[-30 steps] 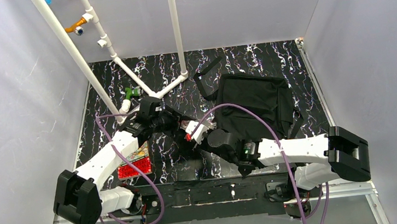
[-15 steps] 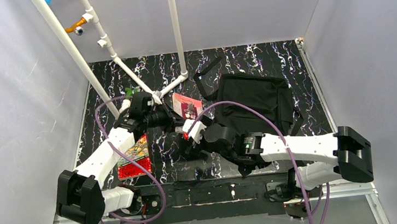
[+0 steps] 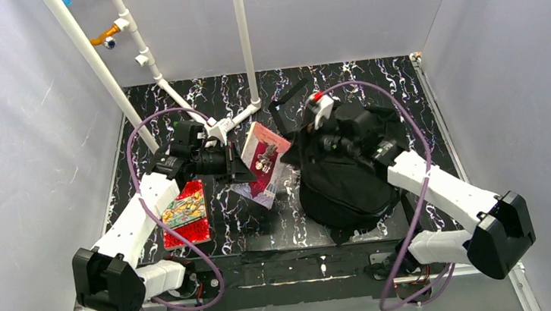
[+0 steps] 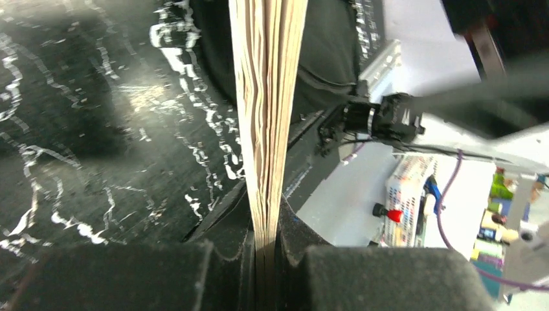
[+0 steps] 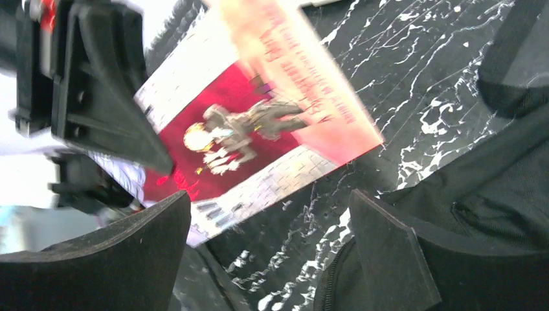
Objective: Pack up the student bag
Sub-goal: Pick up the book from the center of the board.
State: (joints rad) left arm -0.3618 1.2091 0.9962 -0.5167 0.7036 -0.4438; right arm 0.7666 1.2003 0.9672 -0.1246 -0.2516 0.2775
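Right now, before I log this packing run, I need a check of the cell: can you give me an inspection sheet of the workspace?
Surface: black white-veined tabletop.
Job's things: large black fabric backpack right of centre; thin red-covered book held off the table beside it.
Clutter: colourful red book flat at left.
Grippers: left gripper shut on the held book's edge; right gripper open by the backpack.
Cables: purple cables loop over both arms.
Surroundings: white plastic pipe frame, grey walls.
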